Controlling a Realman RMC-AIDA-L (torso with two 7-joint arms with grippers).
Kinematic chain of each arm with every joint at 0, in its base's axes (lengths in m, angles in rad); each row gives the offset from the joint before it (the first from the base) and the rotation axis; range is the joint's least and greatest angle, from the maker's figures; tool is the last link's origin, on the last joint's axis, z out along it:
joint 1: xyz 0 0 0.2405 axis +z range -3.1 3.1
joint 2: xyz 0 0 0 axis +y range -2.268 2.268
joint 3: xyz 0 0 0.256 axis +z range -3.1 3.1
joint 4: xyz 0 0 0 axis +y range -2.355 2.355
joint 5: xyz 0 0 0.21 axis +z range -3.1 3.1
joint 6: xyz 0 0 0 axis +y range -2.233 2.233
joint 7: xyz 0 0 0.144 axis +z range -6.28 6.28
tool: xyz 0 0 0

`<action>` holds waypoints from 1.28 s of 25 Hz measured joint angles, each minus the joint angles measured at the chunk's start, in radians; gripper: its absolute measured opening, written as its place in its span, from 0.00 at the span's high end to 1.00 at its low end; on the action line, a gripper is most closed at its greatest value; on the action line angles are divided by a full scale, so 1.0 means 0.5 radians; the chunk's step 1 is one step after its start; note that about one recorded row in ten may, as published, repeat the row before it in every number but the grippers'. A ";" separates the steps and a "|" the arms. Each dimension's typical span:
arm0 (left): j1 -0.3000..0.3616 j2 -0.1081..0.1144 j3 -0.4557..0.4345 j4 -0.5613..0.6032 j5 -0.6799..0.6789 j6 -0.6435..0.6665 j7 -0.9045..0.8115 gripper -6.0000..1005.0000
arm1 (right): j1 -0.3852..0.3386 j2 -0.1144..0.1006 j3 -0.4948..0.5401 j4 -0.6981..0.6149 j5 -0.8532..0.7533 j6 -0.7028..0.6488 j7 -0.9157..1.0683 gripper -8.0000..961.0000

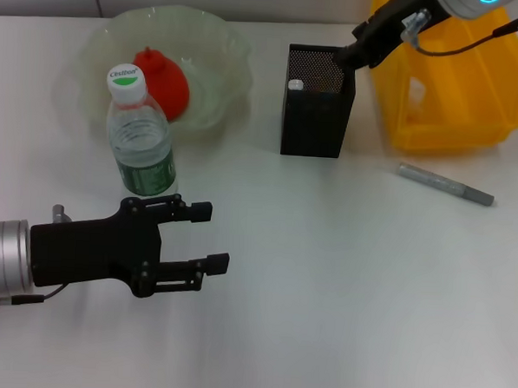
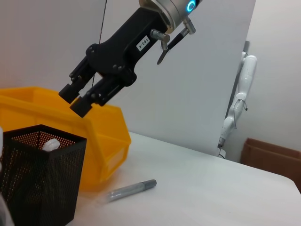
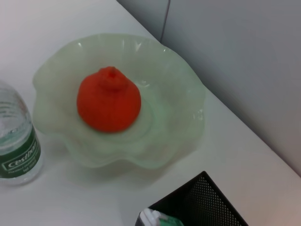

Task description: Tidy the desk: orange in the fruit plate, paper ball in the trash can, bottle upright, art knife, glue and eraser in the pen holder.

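Pen holder [image 1: 318, 101], a black mesh cup, stands on the white counter [image 1: 341, 277] beside the yellow trash can [image 1: 456, 83], with the right hand [image 1: 346, 56] angled down over its far rim, fingers slightly parted and empty. Left hand [image 1: 209, 237] lies low and level near the front, open, just before the upright bottle [image 1: 140, 136]. Behind it, the orange [image 1: 165, 80] rests in the fruit plate [image 1: 223, 44]; a grey pen [image 1: 446, 184] lies apart.
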 joint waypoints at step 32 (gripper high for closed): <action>-0.022 0.000 0.002 -0.019 -0.006 0.006 -0.025 0.25 | -0.463 0.000 -0.021 0.225 -0.236 0.044 -0.458 0.66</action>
